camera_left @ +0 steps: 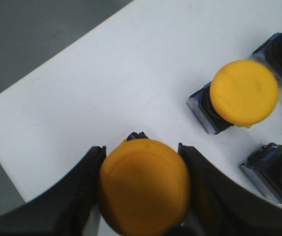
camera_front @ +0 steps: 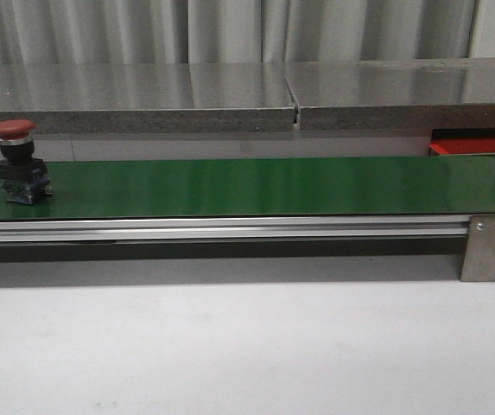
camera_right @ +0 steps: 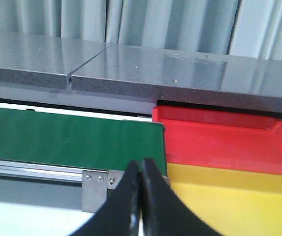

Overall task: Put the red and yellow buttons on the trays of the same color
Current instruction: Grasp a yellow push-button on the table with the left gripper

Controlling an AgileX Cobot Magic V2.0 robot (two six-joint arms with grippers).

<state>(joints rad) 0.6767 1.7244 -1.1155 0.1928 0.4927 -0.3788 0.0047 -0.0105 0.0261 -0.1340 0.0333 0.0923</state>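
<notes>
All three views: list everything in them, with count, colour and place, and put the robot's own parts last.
Red buttons: at least two, red caps on dark bodies; one upright at the left end of the belt, one on the white surface, partly cut off at the frame edge.
Yellow buttons: two; one held between the left gripper's fingers, one lying on the white surface beside it.
Other dark button bodies: at least two, partly cut off at the frame edge.
Green belt: one, running across the front view.
Red tray: one, at the belt's right end.
Yellow tray: one, directly beside the red one.
White surface: one, under the loose buttons.
Grey ledge: behind the belt.
Left gripper: closed on a yellow button.
Right gripper: fingers together, empty.
</notes>
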